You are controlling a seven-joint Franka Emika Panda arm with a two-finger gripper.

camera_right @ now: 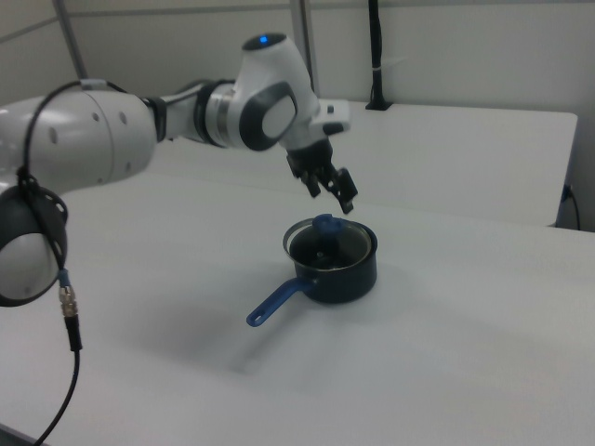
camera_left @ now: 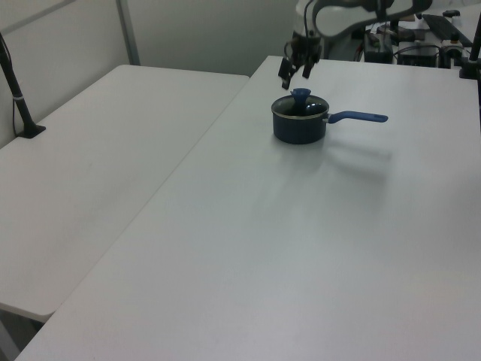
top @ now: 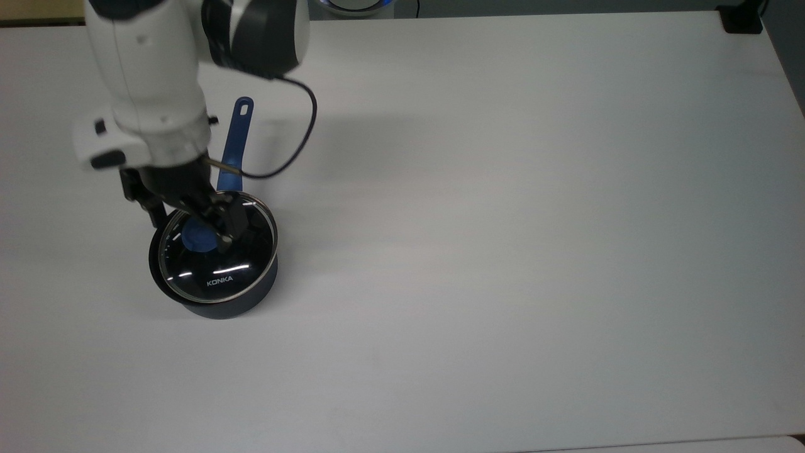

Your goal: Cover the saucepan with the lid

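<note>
While lid (camera_left: 300, 104) sits on saucepan (camera_left: 299, 126), tool (camera_left: 295, 68) hovers above, released, empty.

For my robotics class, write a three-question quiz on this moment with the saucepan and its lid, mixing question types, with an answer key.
1. True or false: the gripper is clamped on the blue knob of the lid.
2. Multiple choice: where is the lid? A) flat on the table beside the pan; B) on top of the saucepan; C) hanging from the gripper.
3. Short answer: in the left view, toward which side does the saucepan's handle point?

Key
1. False: the gripper is open and hangs above the knob, apart from it.
2. B.
3. Toward the left view's right.
</note>
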